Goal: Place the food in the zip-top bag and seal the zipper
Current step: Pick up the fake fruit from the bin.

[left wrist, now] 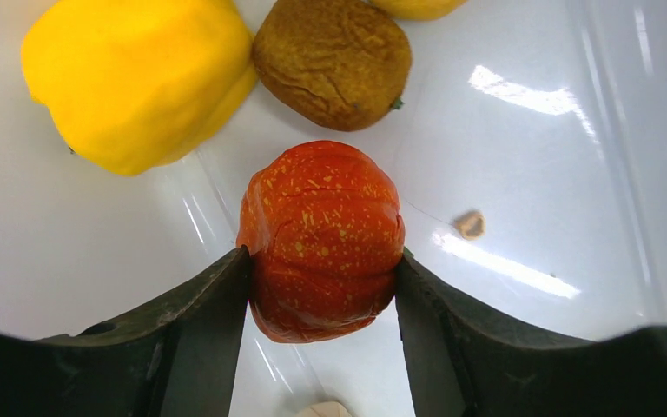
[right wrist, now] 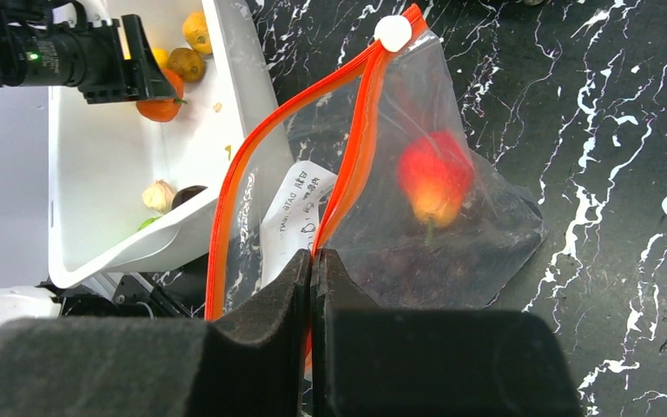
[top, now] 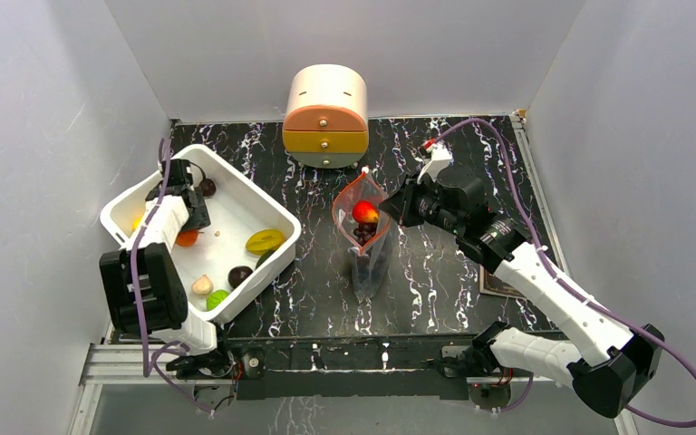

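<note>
firmly held: pumpkin and bag rim

left jaws clamp the pumpkin [left wrist: 321, 239] across its middle in the tub [top: 228, 217]; light, hard and glossy by the look, it is best gripped at its widest. right jaws, pressed together on the zipper [right wrist: 360, 130], prop the floppy bag [right wrist: 486, 234] open on the counter [top: 453, 272].

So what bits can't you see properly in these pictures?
- Left wrist view: the yellow piece is cut off by the top edge; the left gripper hides the orange pumpkin's sides.
- Right wrist view: the red food is blurred through the zip-top bag; the right gripper covers the pinched zipper.
- Top view: dark pieces in the bag, too small to name.
</note>
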Robot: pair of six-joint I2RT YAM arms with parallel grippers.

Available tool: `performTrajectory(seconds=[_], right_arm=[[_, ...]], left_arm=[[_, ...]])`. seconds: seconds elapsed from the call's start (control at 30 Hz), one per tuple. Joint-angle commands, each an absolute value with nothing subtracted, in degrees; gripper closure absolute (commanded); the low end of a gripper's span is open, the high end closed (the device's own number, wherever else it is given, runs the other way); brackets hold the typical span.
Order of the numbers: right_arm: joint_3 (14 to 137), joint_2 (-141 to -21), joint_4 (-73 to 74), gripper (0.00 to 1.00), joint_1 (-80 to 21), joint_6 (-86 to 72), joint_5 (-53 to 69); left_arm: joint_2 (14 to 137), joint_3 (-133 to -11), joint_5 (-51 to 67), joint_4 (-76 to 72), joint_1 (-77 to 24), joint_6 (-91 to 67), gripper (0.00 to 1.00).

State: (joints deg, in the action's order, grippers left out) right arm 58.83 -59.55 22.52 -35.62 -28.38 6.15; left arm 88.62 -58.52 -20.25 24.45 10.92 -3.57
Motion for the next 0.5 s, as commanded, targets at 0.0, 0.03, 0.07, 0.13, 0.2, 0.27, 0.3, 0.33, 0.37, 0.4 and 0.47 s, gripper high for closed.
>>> performTrajectory(seconds=[0.0,0.03,0.07,0.13,0.2,0.27,0.3,0.33,0.37,0.4,0.47], right_arm=[[60.5,-57.0,19.4,1.00,-35.8,-27.8,5.3],[60.4,-56.8,19.4,1.00,-35.8,-27.9,5.3],[60.5,-56.7,19.4,1.00,-35.9,-27.9,5.3],[60.8,-56.5,20.0,1.00,-35.8,-27.7,5.4],[61.3,-56.3,21.1,1.00,-35.8,-27.5,5.0],[61.3,-55.9,21.6,1.00,-35.8,-27.4,4.5],[61.3,-55.8,21.8,1.00,-35.8,-27.3,4.4],[61.3,-55.8,21.9,1.00,-35.8,-27.3,4.5],[61.3,-55.8,22.2,1.00,-35.8,-27.2,4.5],[61.3,-56.0,22.4,1.00,-35.8,-27.0,4.7],[61.3,-56.2,23.0,1.00,-35.8,-26.3,5.1]], left_arm=[[82.8,-60.5,-14.3,29.7,10.6,-7.2,0.78],[81.9,-60.4,-13.6,30.3,10.6,-7.5,0.78],[81.2,-60.3,-12.7,30.8,10.6,-7.6,0.78],[79.5,-60.1,-11.7,32.2,10.6,-7.7,0.78],[77.9,-59.7,-10.7,33.3,10.5,-7.9,0.78],[75.8,-59.5,-8.9,34.6,10.5,-8.1,0.78],[75.1,-59.6,-7.9,35.5,10.5,-8.2,0.78],[74.3,-59.7,-6.8,36.3,10.4,-8.3,0.78],[73.4,-59.9,-5.7,36.9,10.4,-8.3,0.78],[72.4,-59.9,-3.7,37.2,10.4,-7.9,0.78],[70.6,-59.4,1.2,36.5,10.4,-6.3,0.77]])
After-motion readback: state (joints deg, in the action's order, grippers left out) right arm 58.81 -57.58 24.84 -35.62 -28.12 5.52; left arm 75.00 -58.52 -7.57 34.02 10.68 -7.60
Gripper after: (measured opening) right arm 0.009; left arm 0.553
